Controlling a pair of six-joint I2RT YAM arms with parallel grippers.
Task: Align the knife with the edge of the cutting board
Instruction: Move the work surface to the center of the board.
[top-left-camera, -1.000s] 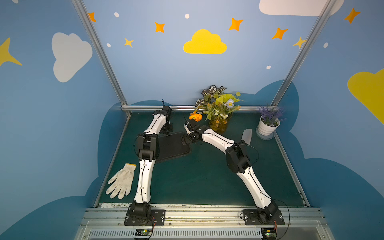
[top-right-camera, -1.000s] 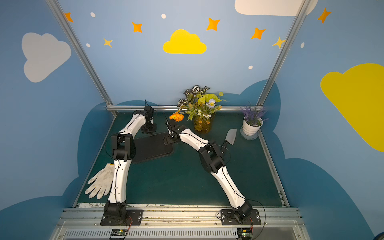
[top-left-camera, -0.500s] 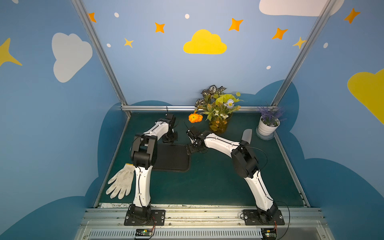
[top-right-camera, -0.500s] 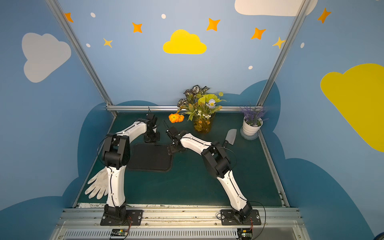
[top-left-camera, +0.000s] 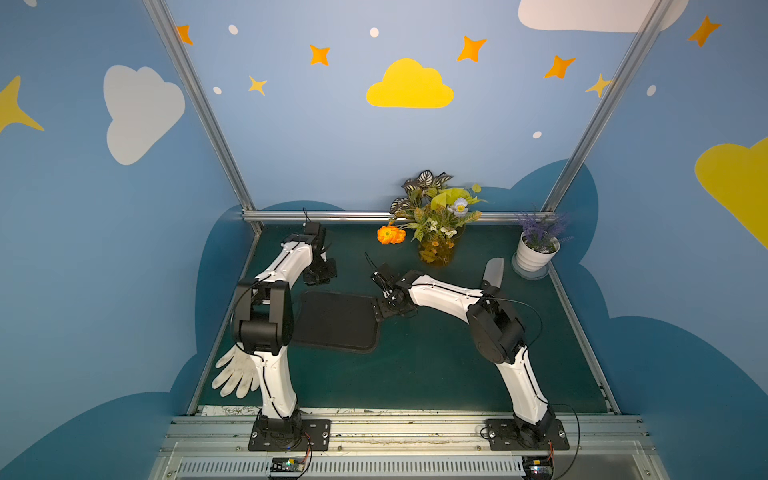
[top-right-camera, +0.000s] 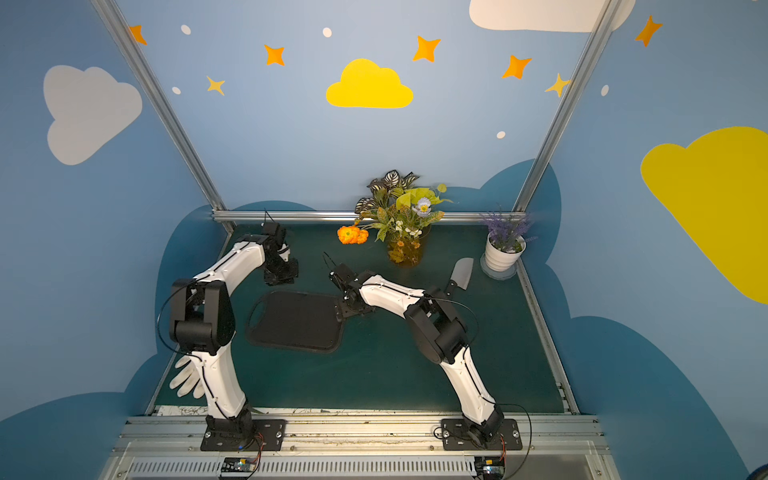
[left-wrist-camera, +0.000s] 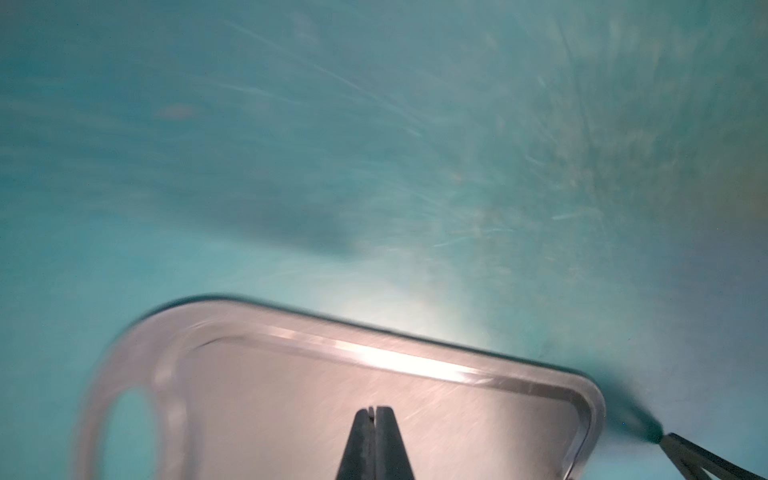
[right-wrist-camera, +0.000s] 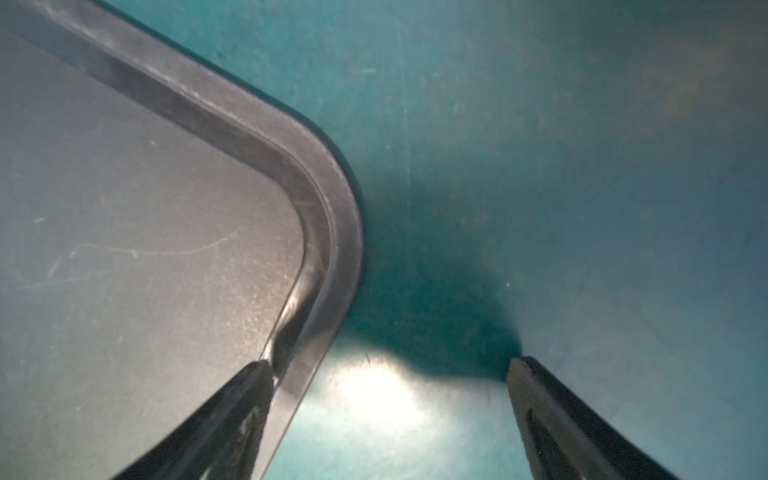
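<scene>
While the knife (top-left-camera: 493, 270) lies beside the flowerpot (top-left-camera: 536, 255), well apart from the cutting board (top-left-camera: 332, 322), we see the right arm (top-left-camera: 440, 295) stretched between them, a flower vase (top-left-camera: 436, 249) behind, and a glove (top-left-camera: 235, 374) off to the side. The right wrist view shows the right gripper (right-wrist-camera: 388, 365) spread wide astride the board's corner. The left wrist view shows the left gripper (left-wrist-camera: 376, 409) pressed shut near the board, plus the handle hole (left-wrist-camera: 131, 432) that the left arm (top-left-camera: 266, 318) hides in a top view.

Black cutting board (top-right-camera: 297, 322) flat on tabletop (top-right-camera: 395, 374), left of centre; right gripper (top-right-camera: 344, 311) at its right edge; knife (top-right-camera: 462, 271) far right, well apart.
</scene>
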